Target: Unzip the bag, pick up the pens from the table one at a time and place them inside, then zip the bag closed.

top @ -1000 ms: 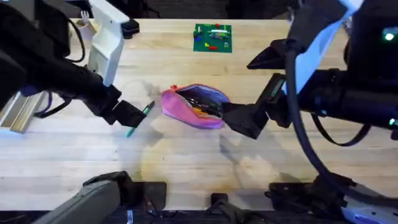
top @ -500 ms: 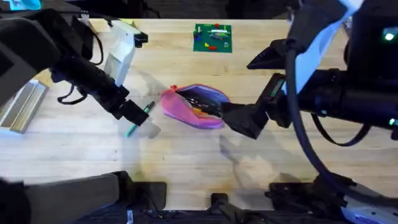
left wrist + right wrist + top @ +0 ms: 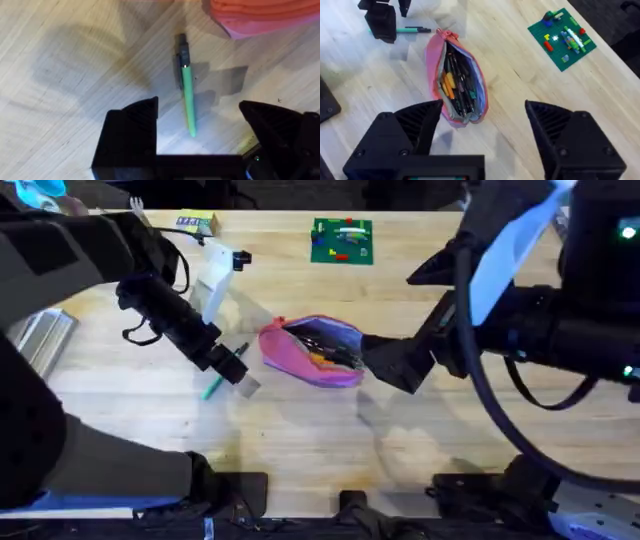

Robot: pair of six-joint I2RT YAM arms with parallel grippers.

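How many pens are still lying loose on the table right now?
1. The green pen lies on the table beside the bag, between the open fingers of the left gripper. The open bag already holds several pens; another loose one could be hidden under an arm.

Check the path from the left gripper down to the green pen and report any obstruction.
Nothing visible blocks it. The left gripper is open above the green pen, which lies alone on bare table between the fingers' line. The pink bag sits apart, beyond the pen's dark end, unzipped.
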